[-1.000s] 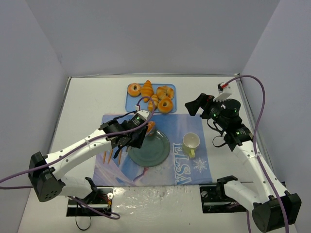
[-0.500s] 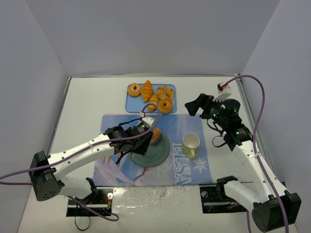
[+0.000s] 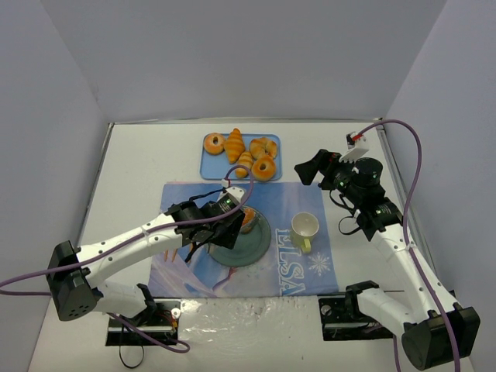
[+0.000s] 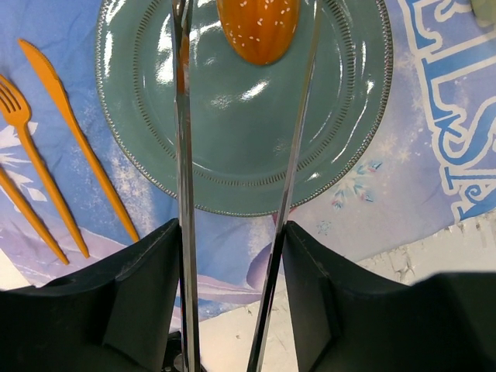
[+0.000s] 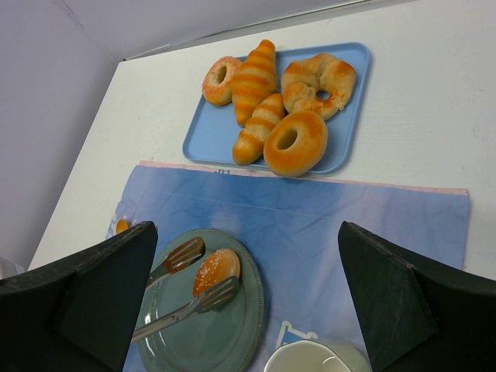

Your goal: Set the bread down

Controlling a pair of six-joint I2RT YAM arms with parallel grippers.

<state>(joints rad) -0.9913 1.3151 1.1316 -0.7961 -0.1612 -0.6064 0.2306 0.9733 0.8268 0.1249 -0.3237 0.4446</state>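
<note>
Table: white table (image 3: 132,170) between plain pale walls, with a blue placemat (image 3: 287,198) lettered ELSA spread across its near middle.
Bread roll (image 5: 216,269): orange-brown and speckled with white grains, lying on the far part of a teal plate (image 3: 246,252) that sits on the placemat.
Tongs (image 4: 183,194): metal, their two tips set either side of the bread roll. In the right wrist view one tip touches the roll's near side and the other stands just off it.
Left gripper (image 4: 232,240): jaws clamped on the tongs' two arms, above the plate's near rim.
Right gripper (image 3: 308,169): jaws spread wide with nothing between them, over the far right of the table, well apart from the plate.
Mug (image 3: 305,230): pale, upright, just right of the plate.
Cutlery: orange fork (image 4: 15,101) and knife (image 4: 84,147) on the placemat beside the plate.
Tray (image 5: 203,143): blue, beyond the placemat's far edge, holding ring pastries and striped rolls.
</note>
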